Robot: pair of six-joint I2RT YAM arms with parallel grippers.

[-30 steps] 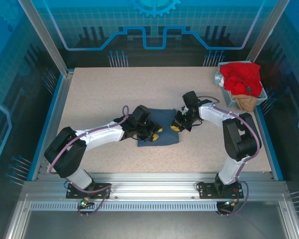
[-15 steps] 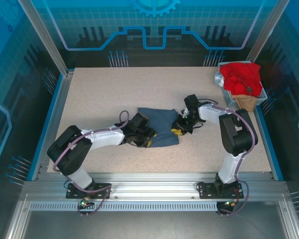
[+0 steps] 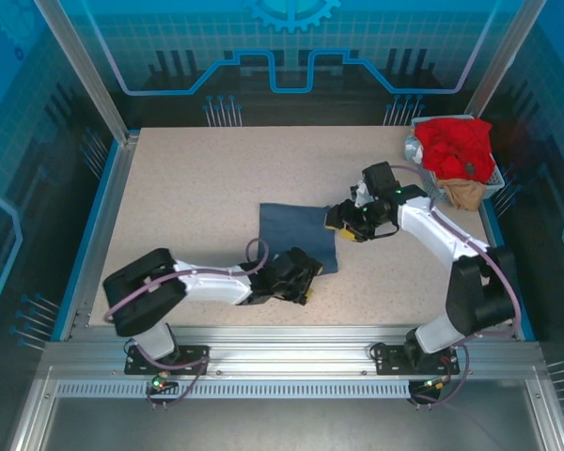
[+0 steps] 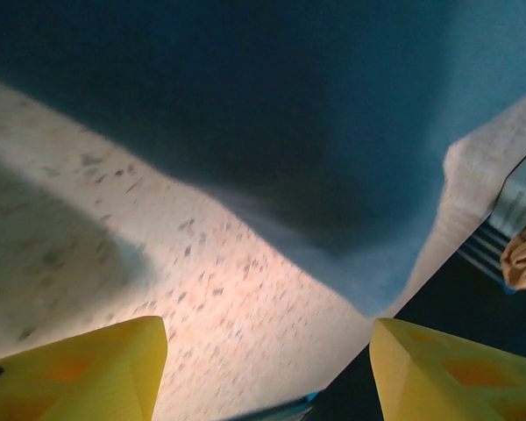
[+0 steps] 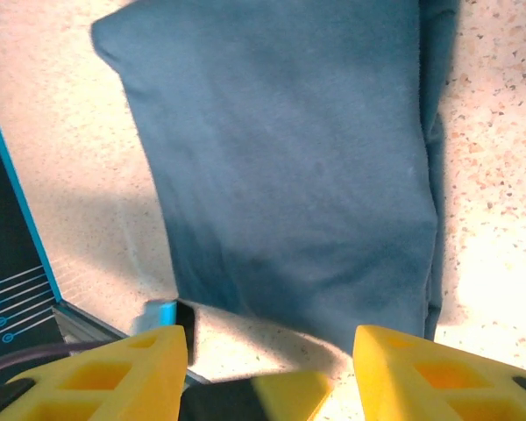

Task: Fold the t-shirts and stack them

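A dark slate-blue t-shirt (image 3: 296,235) lies folded flat in the middle of the table. My left gripper (image 3: 304,285) sits low at the shirt's near right corner. In the left wrist view it (image 4: 267,377) is open, with bare table between the yellow fingertips (image 4: 79,368) and the shirt (image 4: 272,114) just ahead. My right gripper (image 3: 338,224) hovers at the shirt's right edge. In the right wrist view it (image 5: 272,368) is open above the shirt (image 5: 280,158) and holds nothing. A red t-shirt (image 3: 454,141) and a tan t-shirt (image 3: 465,193) are heaped in the basket.
The small wire basket (image 3: 494,178) stands at the table's far right corner. A blue rim (image 3: 101,197) and metal posts border the table (image 3: 197,178). The left arm stretches low along the near side of the table.
Both grippers opened and let go of the blue shirt. The left one drew back toward the near edge, the right one lifted away to the right. The shirt now lies flat.
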